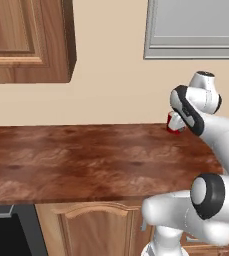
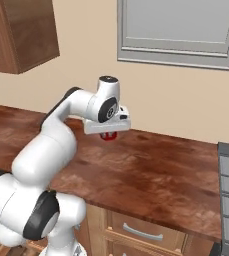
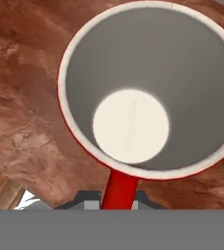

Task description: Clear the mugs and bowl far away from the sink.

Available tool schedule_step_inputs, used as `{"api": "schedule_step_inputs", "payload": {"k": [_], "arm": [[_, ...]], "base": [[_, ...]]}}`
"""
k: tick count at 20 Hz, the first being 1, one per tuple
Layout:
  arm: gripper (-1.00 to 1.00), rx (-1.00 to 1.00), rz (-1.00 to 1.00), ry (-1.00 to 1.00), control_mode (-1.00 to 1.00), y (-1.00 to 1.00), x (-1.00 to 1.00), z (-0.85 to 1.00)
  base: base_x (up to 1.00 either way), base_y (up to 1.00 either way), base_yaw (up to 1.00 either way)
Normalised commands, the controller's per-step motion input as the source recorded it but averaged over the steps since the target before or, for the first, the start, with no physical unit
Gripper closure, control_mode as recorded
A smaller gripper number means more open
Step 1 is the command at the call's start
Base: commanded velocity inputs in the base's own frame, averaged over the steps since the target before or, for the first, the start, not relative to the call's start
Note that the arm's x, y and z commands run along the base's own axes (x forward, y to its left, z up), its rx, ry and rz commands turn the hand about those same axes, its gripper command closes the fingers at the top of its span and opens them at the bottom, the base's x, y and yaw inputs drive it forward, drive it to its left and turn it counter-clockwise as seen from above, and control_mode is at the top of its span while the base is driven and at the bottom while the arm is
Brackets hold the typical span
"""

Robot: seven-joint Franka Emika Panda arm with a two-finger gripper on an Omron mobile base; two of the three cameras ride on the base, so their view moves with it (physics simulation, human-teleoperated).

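Figure. The red mug (image 3: 143,93) hung directly below the hand, its open mouth facing straight up toward the hand camera, so the mug's axis ran upright and in line with the hand. Its red handle (image 3: 119,191) pointed toward the fingers, at the bottom edge of the hand view, and appeared to pass between them. The gripper (image 2: 108,134) was closed to a narrow gap, judged to be pinched on that handle; the fingertips themselves were hidden by the mug and hand.

In the right base view the mug (image 2: 108,135) showed as a small red shape just under the hand, near the back of the wooden counter (image 2: 151,170) and close to the wall. Whether its base touched the counter or hung slightly above it could not be told. In the left base view the mug (image 1: 174,123) was partly hidden behind the arm's wrist, again at the counter's rear edge.

The coming move, as judged, turned on the vertical relation: the mug needed its base flat on the counter before the fingers let go.
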Motion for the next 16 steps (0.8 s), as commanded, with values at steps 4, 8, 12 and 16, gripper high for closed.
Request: {"api": "schedule_step_inputs", "payload": {"k": [4, 8, 12, 16], "arm": [[1.0, 0.0, 0.0, 0.05, -1.0, 0.0, 0.81, -0.3], [1.0, 0.0, 0.0, 0.06, -1.0, 0.0, 0.66, -0.33], [1.0, 0.0, 0.0, 0.01, -1.0, 0.0, 0.54, -0.42], [1.0, 0.0, 0.0, 0.0, -1.0, 0.0, 0.54, -0.42]], "base": [[0.0, 0.0, 0.0], [0.0, 0.0, 0.0], [0.0, 0.0, 0.0], [0.0, 0.0, 0.0]]}}
